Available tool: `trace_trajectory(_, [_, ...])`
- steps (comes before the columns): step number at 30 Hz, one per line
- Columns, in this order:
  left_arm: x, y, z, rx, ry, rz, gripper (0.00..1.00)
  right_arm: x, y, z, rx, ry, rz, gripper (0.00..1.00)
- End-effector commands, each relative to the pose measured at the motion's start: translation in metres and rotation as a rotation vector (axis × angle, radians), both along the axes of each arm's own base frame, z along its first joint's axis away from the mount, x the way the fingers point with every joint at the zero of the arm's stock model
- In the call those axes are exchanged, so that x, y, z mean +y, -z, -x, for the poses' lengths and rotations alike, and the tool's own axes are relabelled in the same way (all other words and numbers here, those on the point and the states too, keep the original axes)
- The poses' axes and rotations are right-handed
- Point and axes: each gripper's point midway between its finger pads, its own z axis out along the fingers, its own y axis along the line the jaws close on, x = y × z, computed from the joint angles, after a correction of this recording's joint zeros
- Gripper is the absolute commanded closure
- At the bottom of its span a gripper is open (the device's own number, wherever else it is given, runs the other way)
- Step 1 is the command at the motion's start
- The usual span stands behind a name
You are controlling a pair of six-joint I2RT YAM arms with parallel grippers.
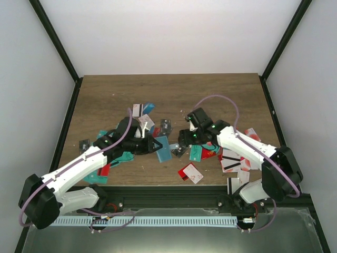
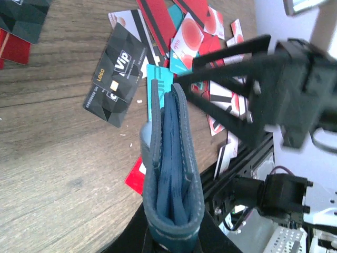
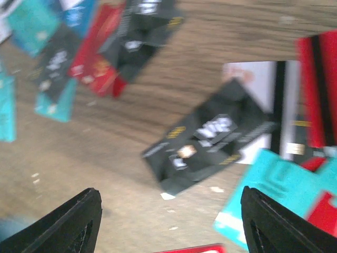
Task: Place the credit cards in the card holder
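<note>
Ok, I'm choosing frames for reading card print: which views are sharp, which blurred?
Right wrist: motion-blurred, the black VIP card smeared. Left wrist: sharp on the card holder. Top external: evenly lit, crisp, but print too small.

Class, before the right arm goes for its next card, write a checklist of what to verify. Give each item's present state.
1. Grip: left tool shut on the card holder: ok, it is clamped at one end.
2. Pocket: a holder slot gaping to take a card: cannot tell.
3. Picker: right tool open and empty: ok.
4. Target: a card in line with the right tool: ok, the black VIP card lies flat on the table.
5. Clearance: that card free of its neighbours: not ok, one end overlaps a white striped card.
6. Sight: right wrist view sharp: not ok, it is blurred.
</note>
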Motion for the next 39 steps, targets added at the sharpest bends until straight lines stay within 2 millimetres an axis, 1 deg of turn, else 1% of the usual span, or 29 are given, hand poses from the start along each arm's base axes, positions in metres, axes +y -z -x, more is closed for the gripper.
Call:
trace_trajectory(1, [-0.005,-0.019,0.006,-0.039,0.054,0.033,0.96,-0.042,0.014,-0.010,0.007,0.082,0.105,0.27])
trace_trajectory(3, [-0.004,-0.017,0.006,-0.036,0.051,0.023,0.96,-0.044,0.014,-0.006,0.014,0.074,0.095,0.28])
trace_trajectory(5, [0.000,-0.010,0.006,-0.027,0.045,-0.008,0.96,-0.040,0.008,0.001,0.012,0.043,0.051,0.29])
trace_trajectory(8, [0.003,0.002,0.008,-0.004,0.051,-0.053,0.96,-0.024,-0.011,0.018,-0.005,-0.043,-0.089,0.30])
trace_trajectory(11, [0.005,0.010,0.010,0.017,0.064,-0.079,0.96,-0.005,-0.026,0.040,0.008,-0.160,-0.251,0.30])
trace_trajectory(13, [0.006,0.019,0.013,0.044,0.069,-0.099,0.96,0.003,-0.026,0.055,0.048,-0.215,-0.321,0.30])
trace_trajectory(17, [0.007,0.036,0.017,0.081,0.097,-0.130,0.96,0.011,-0.016,0.073,0.144,-0.271,-0.384,0.33])
trace_trajectory(22, [0.005,0.047,0.020,0.120,0.106,-0.132,0.96,0.020,-0.005,0.082,0.204,-0.323,-0.409,0.31])
trace_trajectory(26, [0.002,0.054,0.021,0.139,0.115,-0.125,0.96,0.031,0.013,0.084,0.259,-0.343,-0.369,0.31])
trace_trajectory(29, [-0.001,0.054,0.021,0.142,0.124,-0.113,0.96,0.039,0.023,0.087,0.280,-0.362,-0.338,0.31])
trace_trajectory(33, [-0.004,0.052,0.020,0.137,0.130,-0.101,0.96,0.048,0.028,0.084,0.281,-0.362,-0.328,0.36])
trace_trajectory(39, [-0.004,0.052,0.022,0.142,0.135,-0.097,0.96,0.057,0.025,0.078,0.279,-0.355,-0.356,0.51])
